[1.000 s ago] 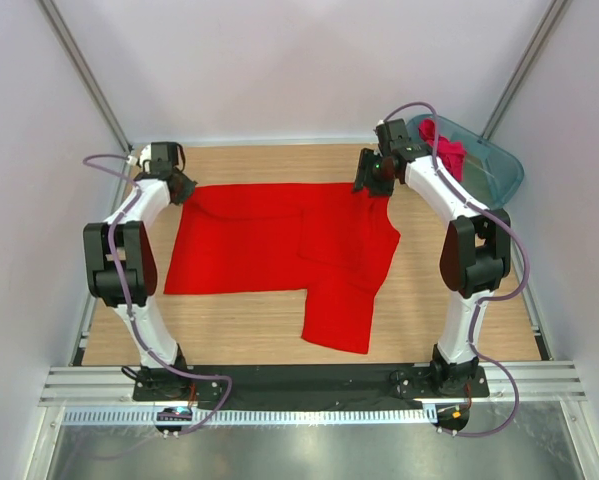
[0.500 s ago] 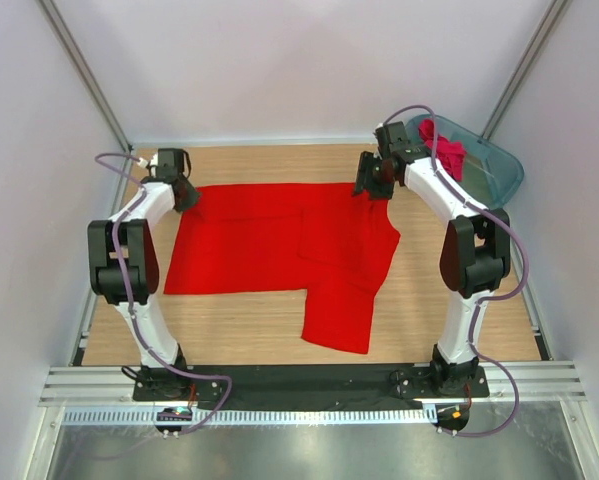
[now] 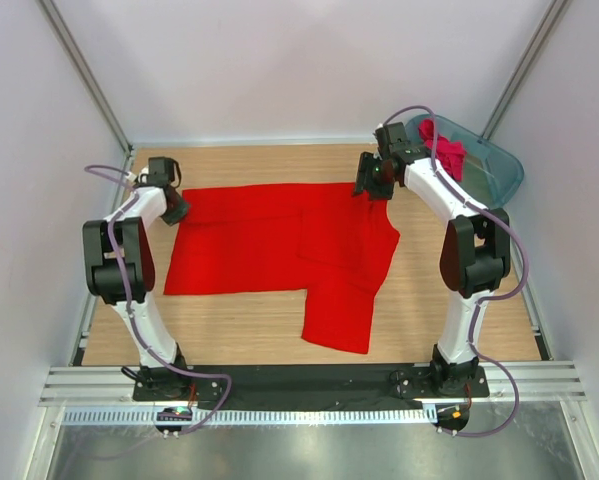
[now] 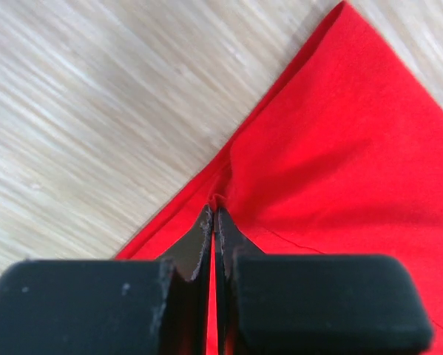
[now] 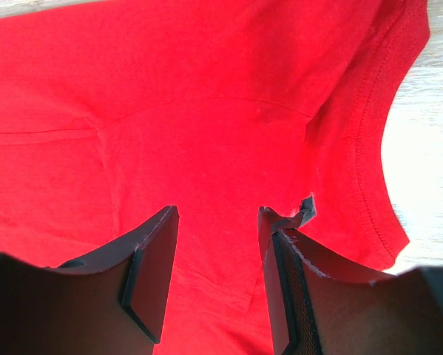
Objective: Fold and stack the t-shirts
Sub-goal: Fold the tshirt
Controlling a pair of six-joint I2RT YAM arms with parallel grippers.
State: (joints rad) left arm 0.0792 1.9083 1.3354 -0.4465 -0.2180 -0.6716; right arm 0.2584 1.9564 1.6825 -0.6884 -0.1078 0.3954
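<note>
Top external: outstretched left gripper (image 3: 176,209) clamped on red t-shirt (image 3: 269,245), outstretched right gripper (image 3: 373,187) apart.

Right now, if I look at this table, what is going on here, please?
Two robot arms are working on a red t-shirt spread on the wooden table. The left gripper is shut, pinching the shirt's left edge near the far corner. The right gripper is open over the cloth beside the collar. A crimson t-shirt lies in the teal tub.

T-shirt (image 3: 269,245) on table (image 3: 234,322) — tub (image 3: 504,168) far right
</note>
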